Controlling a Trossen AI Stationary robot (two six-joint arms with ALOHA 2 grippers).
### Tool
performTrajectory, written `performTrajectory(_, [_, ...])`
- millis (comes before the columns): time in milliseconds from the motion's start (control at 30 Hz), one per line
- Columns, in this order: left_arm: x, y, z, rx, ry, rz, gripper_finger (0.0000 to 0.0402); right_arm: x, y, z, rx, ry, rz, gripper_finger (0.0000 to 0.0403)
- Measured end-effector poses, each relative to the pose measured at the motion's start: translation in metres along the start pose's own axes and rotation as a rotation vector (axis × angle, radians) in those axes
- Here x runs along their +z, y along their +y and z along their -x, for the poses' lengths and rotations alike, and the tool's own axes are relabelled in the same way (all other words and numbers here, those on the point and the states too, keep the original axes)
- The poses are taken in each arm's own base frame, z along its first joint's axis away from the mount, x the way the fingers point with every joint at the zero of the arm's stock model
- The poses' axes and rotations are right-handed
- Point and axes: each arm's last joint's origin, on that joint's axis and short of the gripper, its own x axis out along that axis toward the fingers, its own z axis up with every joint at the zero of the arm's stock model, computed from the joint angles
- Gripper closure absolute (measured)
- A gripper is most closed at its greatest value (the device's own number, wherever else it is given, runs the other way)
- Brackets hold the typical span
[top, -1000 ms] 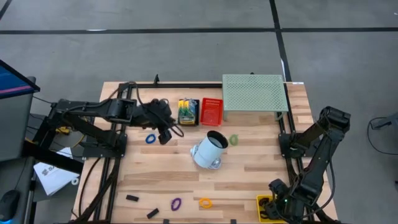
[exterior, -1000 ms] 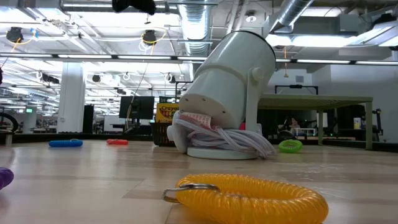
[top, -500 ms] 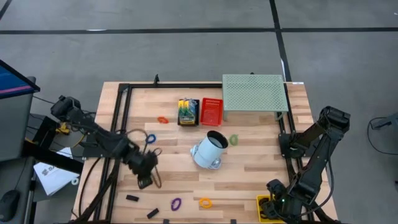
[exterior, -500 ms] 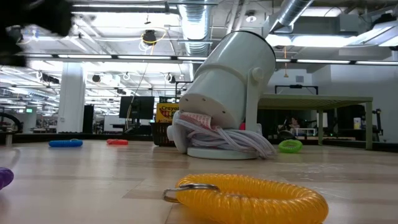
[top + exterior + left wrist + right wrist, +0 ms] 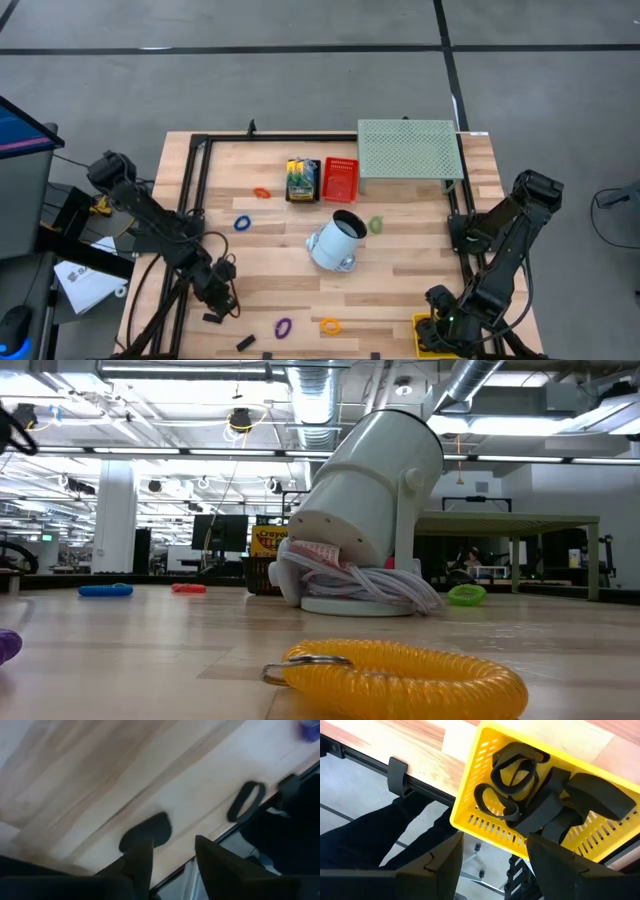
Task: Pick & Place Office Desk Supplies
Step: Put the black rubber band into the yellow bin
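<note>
Two pincers noted — left pincer (image 5: 170, 862) released above a black strap loop (image 5: 146, 830) near-left; right pincer (image 5: 492, 862) released over yellow basket (image 5: 470, 795).

Pale striped wood on the table (image 5: 420, 250), and across it a blue ring (image 5: 241, 223), an orange ring (image 5: 262, 192), a green ring (image 5: 376, 225), a purple ring (image 5: 283, 327) and a yellow coiled ring (image 5: 400, 675). Up by the top edge there's a yellow-green crayon box (image 5: 301, 180), a red basket (image 5: 340, 179) and a pale green dotted tray (image 5: 410, 150), with a white lamp (image 5: 336, 241) mid-table. Down at the corner, a bright yellow slotted basket (image 5: 470, 795) full of black strap loops, and another black strap loop plus a black ring (image 5: 246, 801) on the light wood.
</note>
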Motion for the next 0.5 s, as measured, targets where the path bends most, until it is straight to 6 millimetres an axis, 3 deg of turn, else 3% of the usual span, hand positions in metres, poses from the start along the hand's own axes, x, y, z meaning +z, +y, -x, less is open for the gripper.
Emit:
performTrajectory(267, [-0.006,-0.006,-0.027,0.03,0.122,-0.01,0.021,0.001,-0.001,0.0,-0.004,-0.013,0.0,0.019])
performTrajectory(500, [-0.003,-0.004,-0.046,0.09,0.12,0.003,0.0214,0.001,-0.001,0.0,-0.008,-0.018,0.0,0.019])
